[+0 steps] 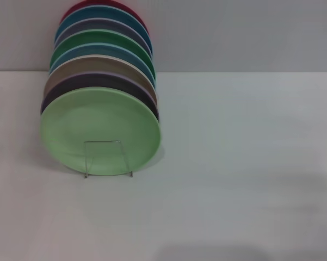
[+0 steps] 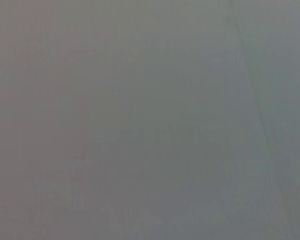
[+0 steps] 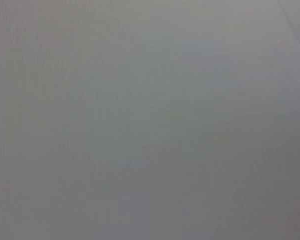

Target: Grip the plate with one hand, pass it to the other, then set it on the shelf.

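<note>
Head view: pale green plate point(image 1: 100, 128) upright at front of row of plates point(image 1: 103, 54), leaning in wire rack point(image 1: 108, 159) on white table point(image 1: 234, 163); neither gripper in sight, finger state impossible to tell.

Neither arm nor gripper shows in the head view. The left wrist view gives only a flat grey field crossed by a faint thin line, with none of that arm's gripper in it. The right wrist view is likewise a flat grey field with no part of its gripper. Their pose cannot be told.
</note>
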Controlling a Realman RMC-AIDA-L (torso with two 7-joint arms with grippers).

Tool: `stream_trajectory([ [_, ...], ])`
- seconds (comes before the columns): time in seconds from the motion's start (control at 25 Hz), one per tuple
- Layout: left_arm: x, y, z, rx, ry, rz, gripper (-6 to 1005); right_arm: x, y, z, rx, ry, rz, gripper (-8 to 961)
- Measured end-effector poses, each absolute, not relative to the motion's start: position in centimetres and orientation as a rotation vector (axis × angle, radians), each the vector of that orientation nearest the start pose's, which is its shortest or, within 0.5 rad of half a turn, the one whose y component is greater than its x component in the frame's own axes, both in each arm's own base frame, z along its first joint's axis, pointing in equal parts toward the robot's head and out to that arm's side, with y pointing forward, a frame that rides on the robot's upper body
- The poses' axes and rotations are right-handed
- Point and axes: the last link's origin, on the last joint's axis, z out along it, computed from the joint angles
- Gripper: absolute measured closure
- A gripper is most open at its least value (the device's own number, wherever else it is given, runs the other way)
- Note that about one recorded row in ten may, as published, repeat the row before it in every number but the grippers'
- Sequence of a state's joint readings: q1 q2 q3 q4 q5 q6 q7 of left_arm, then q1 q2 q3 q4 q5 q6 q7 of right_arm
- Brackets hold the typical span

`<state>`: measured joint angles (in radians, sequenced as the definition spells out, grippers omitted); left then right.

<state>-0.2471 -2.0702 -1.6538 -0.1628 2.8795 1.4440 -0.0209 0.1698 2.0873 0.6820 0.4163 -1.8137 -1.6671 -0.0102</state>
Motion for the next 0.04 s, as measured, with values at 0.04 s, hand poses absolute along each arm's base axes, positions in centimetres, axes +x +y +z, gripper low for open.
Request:
stream_trajectory([
  [0.04,-37.38,27.07,6.41,-1.248,-0.313,-0.585,172,33.34,23.83,3.46,-1.006,0.427,0.889,277],
])
